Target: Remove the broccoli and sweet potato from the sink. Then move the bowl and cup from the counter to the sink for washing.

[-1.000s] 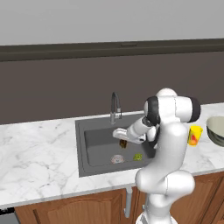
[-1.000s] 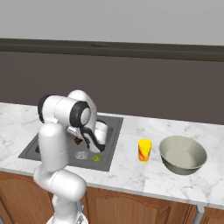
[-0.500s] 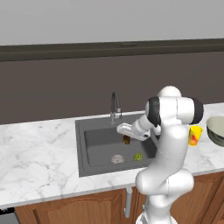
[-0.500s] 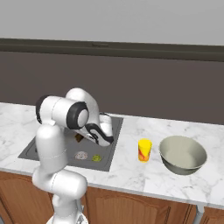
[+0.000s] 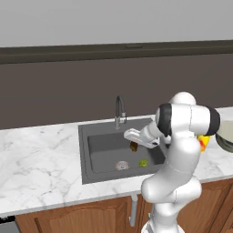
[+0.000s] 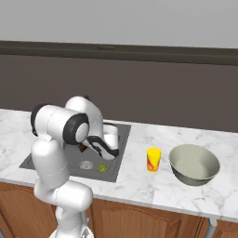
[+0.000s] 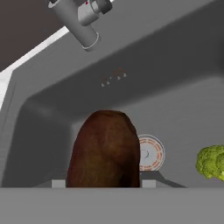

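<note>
While the jaws [image 5: 133, 146] are clenching the sweet potato [image 7: 105, 148] above the sink [image 5: 93, 148], with the broccoli [image 7: 212, 162] lying beside the drain [image 7: 150, 153], the rounded potato is risking slipping free and dropping back before reaching the surface [image 5: 36, 159].

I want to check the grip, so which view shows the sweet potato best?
The hand view: the sweet potato looms large and close above the sink floor. The left base view shows it as a small brown lump under the claw; in the right base view the arm mostly hides it.
</note>
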Tool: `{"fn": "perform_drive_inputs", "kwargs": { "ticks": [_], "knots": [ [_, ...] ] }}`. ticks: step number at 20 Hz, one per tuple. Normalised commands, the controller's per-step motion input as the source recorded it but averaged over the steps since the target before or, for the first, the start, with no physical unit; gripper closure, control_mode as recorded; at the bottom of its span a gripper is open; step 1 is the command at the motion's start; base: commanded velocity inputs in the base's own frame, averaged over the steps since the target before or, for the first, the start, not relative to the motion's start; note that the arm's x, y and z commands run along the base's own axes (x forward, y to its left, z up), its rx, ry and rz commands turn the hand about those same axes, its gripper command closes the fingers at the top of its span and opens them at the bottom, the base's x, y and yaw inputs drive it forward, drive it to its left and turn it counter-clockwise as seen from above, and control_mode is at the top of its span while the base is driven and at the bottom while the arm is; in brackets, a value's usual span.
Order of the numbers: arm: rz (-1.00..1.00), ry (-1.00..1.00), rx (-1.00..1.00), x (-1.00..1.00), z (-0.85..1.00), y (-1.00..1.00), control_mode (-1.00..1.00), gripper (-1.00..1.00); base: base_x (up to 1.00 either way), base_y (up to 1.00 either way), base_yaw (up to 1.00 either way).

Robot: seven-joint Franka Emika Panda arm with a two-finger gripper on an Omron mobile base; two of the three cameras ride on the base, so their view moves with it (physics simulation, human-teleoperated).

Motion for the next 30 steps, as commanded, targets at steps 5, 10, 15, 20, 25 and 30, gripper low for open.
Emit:
{"fn": "perform_drive_inputs", "kwargs": {
  "ticks": [5,10,15,20,25,30],
  "knots": [
    [0.00,0.00,0.05,-0.10,0.26,-0.12,-1.00,1.00,0.00,0.00,0.00],
    [0.00,0.01,0.04,-0.08,0.24,-0.15,-1.00,1.00,0.00,0.00,0.00],
    [0.00,0.00,0.00,-0.11,0.24,-0.13,-1.00,1.00,0.00,0.00,0.00],
    [0.00,0.00,0.00,-0.10,0.29,-0.08,-1.00,1.00,0.00,0.00,0.00],
    [0.00,0.00,0.00,-0.14,0.28,-0.04,-1.00,1.00,0.00,0.00,0.00],
    [0.00,0.06,0.00,-0.13,0.31,0.00,-1.00,1.00,0.00,0.00,0.00]
  ]
}}
